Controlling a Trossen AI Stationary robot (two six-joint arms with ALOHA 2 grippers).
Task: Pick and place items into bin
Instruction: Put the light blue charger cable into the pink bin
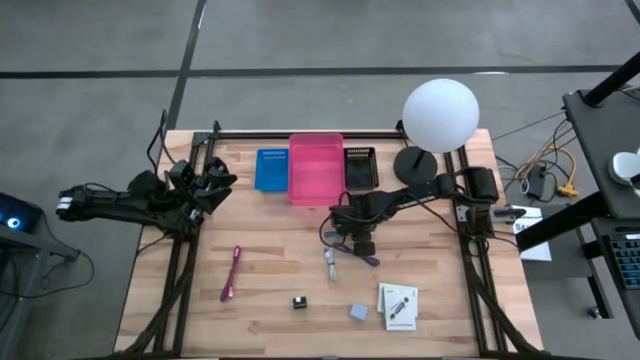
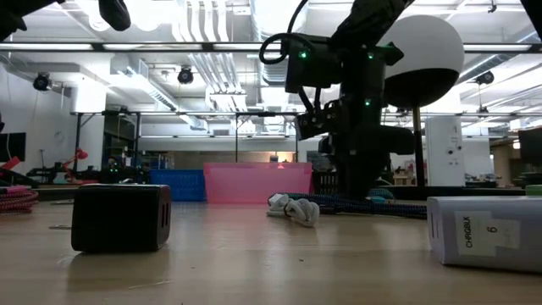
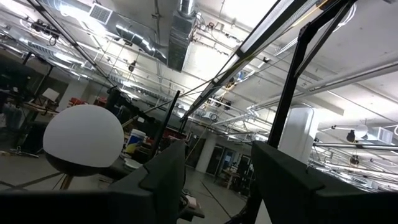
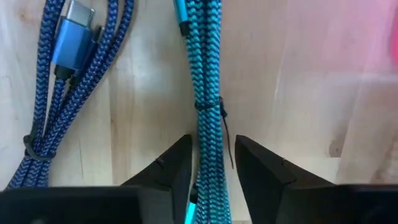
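Note:
My right gripper point(image 1: 360, 236) is low over the table just near of the pink bin point(image 1: 315, 167). In the right wrist view it is open point(image 4: 211, 171), one finger on each side of a teal braided cable bundle point(image 4: 207, 74) lying on the wood, close but not plainly touching. A blue-purple braided cable point(image 4: 68, 74) lies beside it. A white cable, a magenta strap point(image 1: 232, 273), a black cube point(image 1: 299, 302), a grey-blue cube point(image 1: 358, 312) and a white card point(image 1: 397, 305) rest flat on the table. My left gripper point(image 1: 215, 185) waits open at the table's left edge.
A blue bin point(image 1: 271, 168) and a black tray point(image 1: 360, 167) flank the pink bin along the far edge. The white globe lamp point(image 1: 440, 115) stands at the far right corner, close to my right arm. Black frame rails point(image 1: 180, 270) run along both table sides.

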